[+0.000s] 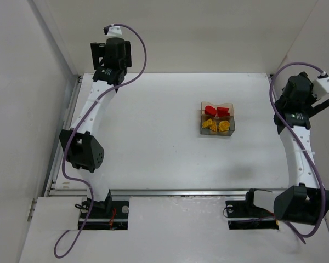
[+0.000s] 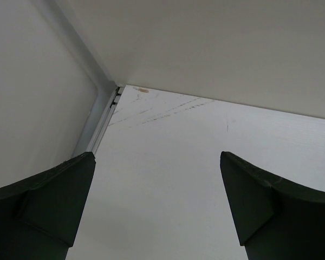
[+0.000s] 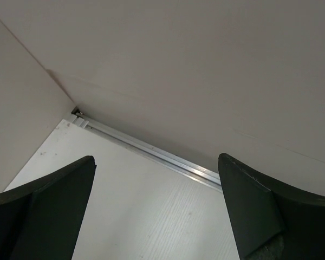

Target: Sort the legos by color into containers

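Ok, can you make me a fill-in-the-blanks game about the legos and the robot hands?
1. The near tray holds legos that are all ___.
2. The far tray holds bricks that are all ___.
3. The left gripper and the right gripper are both wide ___, holding nothing.
Missing words: yellow; red; open.

No legible text, labels, brands or numbers anywhere in view.
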Tool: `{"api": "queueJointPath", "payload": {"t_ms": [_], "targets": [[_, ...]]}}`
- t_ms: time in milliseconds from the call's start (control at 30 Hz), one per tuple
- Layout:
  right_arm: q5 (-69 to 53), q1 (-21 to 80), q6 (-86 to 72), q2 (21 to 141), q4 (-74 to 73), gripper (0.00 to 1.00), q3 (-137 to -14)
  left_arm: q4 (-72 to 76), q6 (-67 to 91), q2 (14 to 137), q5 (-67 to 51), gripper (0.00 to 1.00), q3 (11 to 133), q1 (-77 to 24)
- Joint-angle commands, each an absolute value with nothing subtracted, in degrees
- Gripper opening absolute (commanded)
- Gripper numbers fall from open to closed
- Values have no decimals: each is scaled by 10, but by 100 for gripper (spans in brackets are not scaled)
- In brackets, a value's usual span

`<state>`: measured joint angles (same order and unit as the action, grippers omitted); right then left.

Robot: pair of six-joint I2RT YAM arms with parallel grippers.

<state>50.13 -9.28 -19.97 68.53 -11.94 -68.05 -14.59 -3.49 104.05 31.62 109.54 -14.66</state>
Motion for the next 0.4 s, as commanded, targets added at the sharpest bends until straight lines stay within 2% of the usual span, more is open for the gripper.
{"api": "queueJointPath", "payload": {"t_ms": [0,367], "targets": [[520,-92,-214,666,-91,100,-700,-134,-23,1013,320,100,1110,-146],[519,-92,-219,660,-91,100,-700,-145,-23,1013,304,100,1110,-146]]}}
